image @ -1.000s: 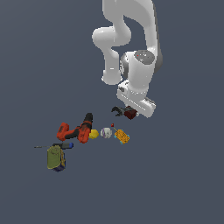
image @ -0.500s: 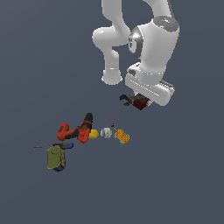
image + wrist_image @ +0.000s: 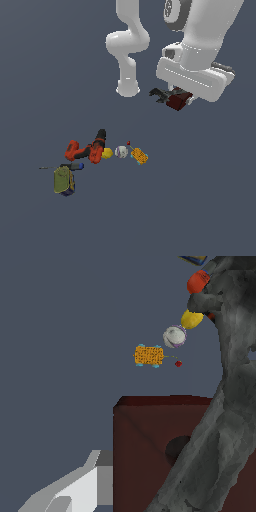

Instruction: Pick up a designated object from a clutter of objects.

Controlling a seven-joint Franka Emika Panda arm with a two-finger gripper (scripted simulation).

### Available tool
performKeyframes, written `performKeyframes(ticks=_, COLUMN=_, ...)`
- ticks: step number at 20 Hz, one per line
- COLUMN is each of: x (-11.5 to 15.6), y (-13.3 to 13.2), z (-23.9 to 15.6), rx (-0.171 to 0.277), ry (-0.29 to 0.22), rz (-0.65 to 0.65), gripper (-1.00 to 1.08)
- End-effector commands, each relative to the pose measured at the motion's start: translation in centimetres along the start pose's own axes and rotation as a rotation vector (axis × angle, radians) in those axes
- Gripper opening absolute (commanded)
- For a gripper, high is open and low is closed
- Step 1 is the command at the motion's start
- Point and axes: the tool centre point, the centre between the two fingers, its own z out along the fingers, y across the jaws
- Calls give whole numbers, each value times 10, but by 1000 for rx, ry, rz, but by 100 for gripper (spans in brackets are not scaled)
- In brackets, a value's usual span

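The designated object, a dark red boxy block (image 3: pixel 176 101) with black clamp arms, hangs well above the floor under the white hand, and my gripper (image 3: pixel 181 100) is shut on it. In the wrist view the maroon block (image 3: pixel 150 451) fills the near field, with a dark grey clamp arm (image 3: pixel 220 406) crossing in front of it. The clutter of objects lies far below: an orange-red and black drill (image 3: pixel 89 148), a yellow ball (image 3: pixel 107 153), a white ball (image 3: pixel 120 151), an orange block (image 3: pixel 139 156), a blue-handled screwdriver (image 3: pixel 70 166) and an olive-green can (image 3: pixel 63 180).
The arm's white base column (image 3: pixel 128 85) stands behind the clutter. A small red dot (image 3: pixel 128 143) sits just beyond the white ball. The floor is plain dark grey all around.
The arm has risen and swung toward the exterior view's right, carrying the dark red block higher above the floor. The clutter below has stayed in place.
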Motion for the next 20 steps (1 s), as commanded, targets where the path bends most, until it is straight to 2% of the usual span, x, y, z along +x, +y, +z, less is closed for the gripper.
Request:
performKeyframes(ticks=1, x=-3, y=-8, z=-24, rx=1, ry=0, rz=0, gripper=-100)
performKeyframes(ticks=10, x=-11, y=-30, z=-78, rx=1, ry=0, rz=0, gripper=-100)
performKeyframes(ticks=20, x=-12, y=-38, z=-96, rx=2, ry=-1, rz=1, gripper=-100)
